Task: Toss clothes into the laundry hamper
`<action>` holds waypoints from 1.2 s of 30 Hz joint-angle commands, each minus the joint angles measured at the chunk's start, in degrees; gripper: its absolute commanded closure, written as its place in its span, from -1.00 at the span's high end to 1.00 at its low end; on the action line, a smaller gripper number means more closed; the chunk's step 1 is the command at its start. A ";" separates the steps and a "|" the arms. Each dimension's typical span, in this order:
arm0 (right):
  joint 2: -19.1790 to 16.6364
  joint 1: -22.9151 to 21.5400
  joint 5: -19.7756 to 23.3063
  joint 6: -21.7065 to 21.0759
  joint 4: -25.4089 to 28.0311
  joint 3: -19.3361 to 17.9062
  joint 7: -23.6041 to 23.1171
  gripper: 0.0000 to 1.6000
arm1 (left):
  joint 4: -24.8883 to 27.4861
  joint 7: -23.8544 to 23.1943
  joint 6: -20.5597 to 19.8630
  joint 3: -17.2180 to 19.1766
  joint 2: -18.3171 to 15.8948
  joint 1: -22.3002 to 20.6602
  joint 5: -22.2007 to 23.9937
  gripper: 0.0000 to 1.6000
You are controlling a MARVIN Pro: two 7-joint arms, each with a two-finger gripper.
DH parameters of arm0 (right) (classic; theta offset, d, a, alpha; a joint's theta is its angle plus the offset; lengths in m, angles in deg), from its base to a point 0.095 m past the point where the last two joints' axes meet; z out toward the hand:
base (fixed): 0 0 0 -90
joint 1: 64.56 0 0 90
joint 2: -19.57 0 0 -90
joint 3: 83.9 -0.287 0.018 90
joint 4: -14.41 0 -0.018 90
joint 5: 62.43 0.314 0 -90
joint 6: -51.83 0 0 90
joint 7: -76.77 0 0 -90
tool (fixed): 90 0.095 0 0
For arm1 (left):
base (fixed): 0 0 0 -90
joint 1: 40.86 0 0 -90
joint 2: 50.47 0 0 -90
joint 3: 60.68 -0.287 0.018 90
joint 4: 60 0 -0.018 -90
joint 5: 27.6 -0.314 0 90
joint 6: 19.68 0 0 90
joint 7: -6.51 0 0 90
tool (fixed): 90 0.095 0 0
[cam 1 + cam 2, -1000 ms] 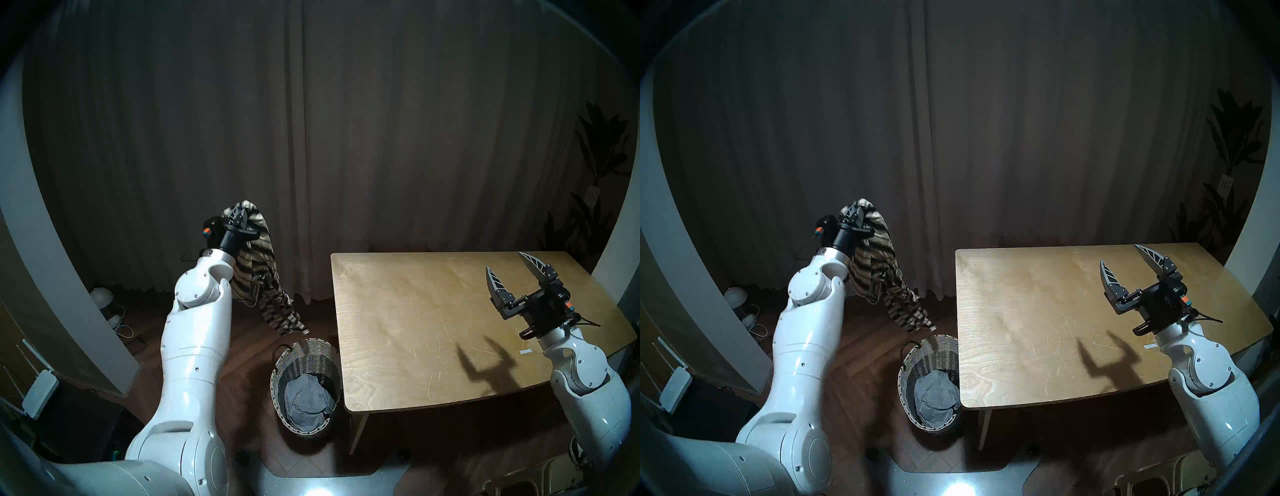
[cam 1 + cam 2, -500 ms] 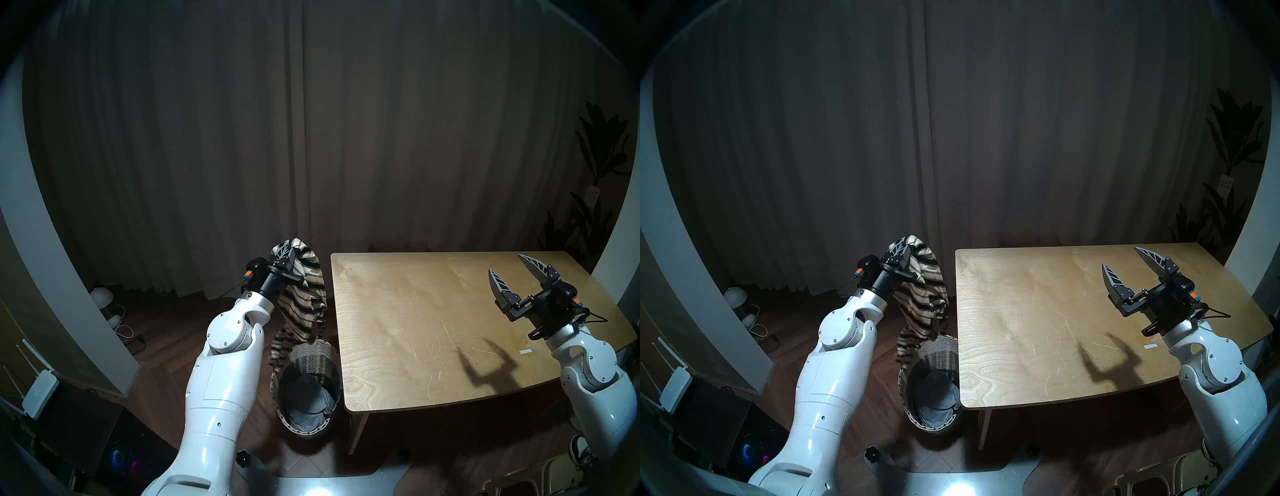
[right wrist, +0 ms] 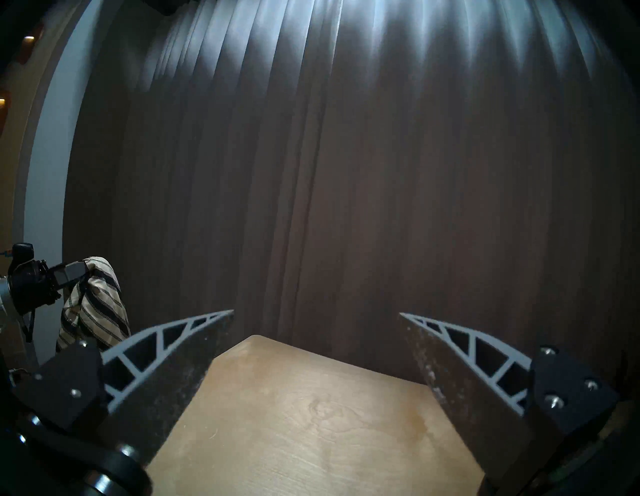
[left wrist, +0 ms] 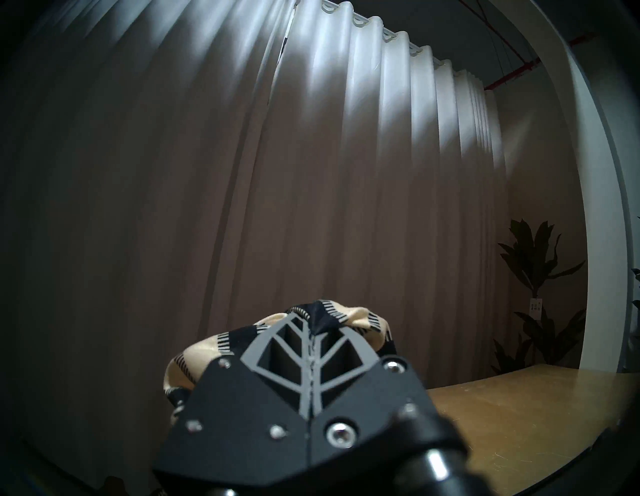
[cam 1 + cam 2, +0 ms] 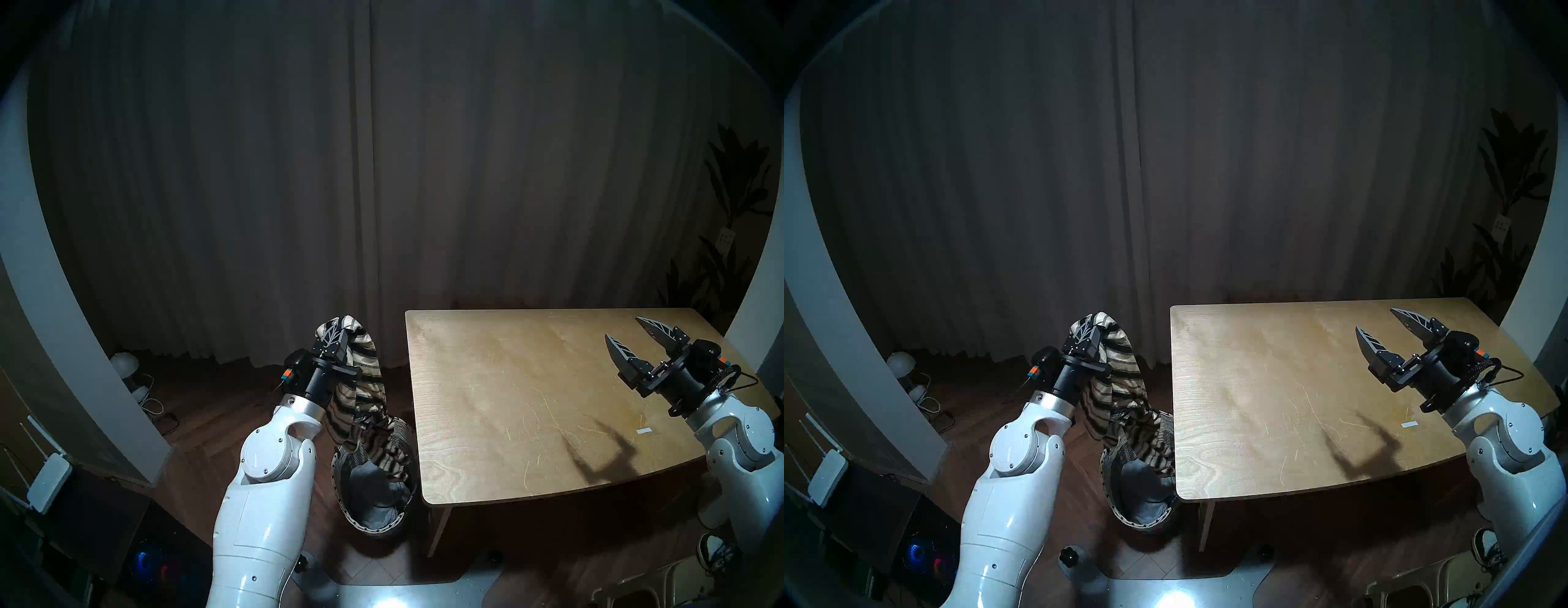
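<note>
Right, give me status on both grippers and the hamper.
Left gripper shut on striped garment, tail hanging into hamper. Right gripper open, empty, over table. Grey garment already inside. Nothing blocking.

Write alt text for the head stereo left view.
The left gripper, shut on a striped garment, dangles its tail over the wicker hamper, which holds grey clothing. The open right gripper hovers above the wooden table.

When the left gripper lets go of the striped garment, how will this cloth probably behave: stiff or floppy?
Probably floppy: the striped garment drapes in folds from the shut left gripper. It seems light, held by one pinch. Its tail already hangs over the laundry hamper, so it should likely slump inside.
</note>
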 commanded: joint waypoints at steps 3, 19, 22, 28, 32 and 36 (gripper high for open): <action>-0.11 1.94 3.23 -3.39 1.48 -3.56 -3.29 1.00 | 2.18 5.22 -2.37 -1.10 0.52 1.61 -4.25 -1.00; 0.22 1.42 3.10 -4.32 1.34 -3.68 -3.96 1.00 | -14.25 7.44 -5.23 2.29 -2.31 -8.79 -5.78 -1.00; 0.24 1.41 3.11 -4.33 1.34 -3.69 -4.00 1.00 | -15.53 6.86 -4.93 1.39 -1.95 -9.33 -6.02 -1.00; 0.37 1.34 3.09 -4.37 1.35 -3.74 -4.14 1.00 | -21.23 5.98 -3.74 -0.80 -0.76 -10.78 -6.70 -1.00; 0.44 1.29 3.06 -4.40 1.36 -3.75 -4.20 1.00 | -27.27 6.18 -3.06 -1.13 -0.75 -13.37 -7.41 -1.00; 0.47 1.20 3.03 -4.44 1.30 -3.72 -4.30 1.00 | -31.13 6.64 -3.55 -1.34 -0.48 -15.25 -8.19 -1.00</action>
